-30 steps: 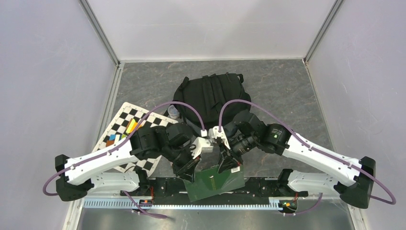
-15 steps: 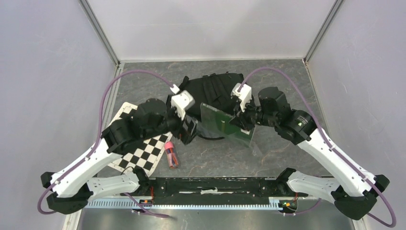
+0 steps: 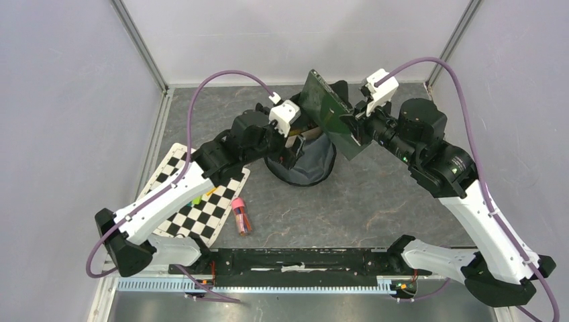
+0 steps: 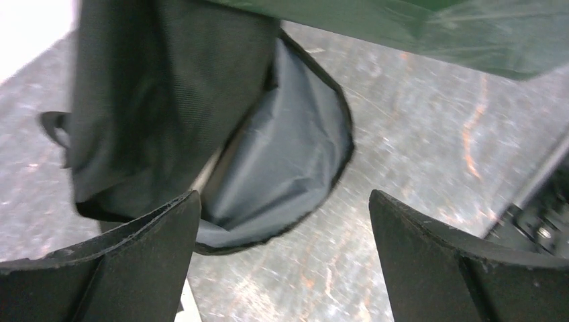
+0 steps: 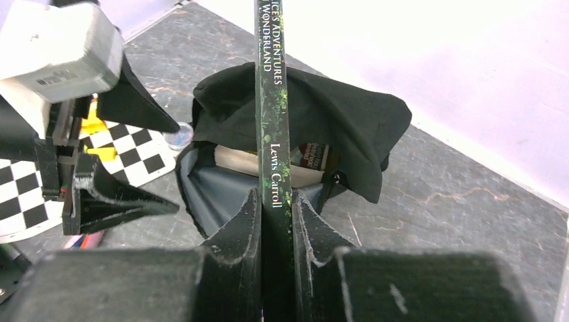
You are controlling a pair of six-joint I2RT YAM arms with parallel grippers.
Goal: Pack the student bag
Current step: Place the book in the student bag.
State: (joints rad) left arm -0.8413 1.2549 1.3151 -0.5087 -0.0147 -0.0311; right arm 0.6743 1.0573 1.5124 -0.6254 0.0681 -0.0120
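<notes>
Grey tabletop [image 3: 389, 194], student bag [image 3: 305, 164] between jaws

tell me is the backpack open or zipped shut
Open. The student bag gapes, showing its grey lining and a book already inside; the right claw holds a green book above it.
</notes>
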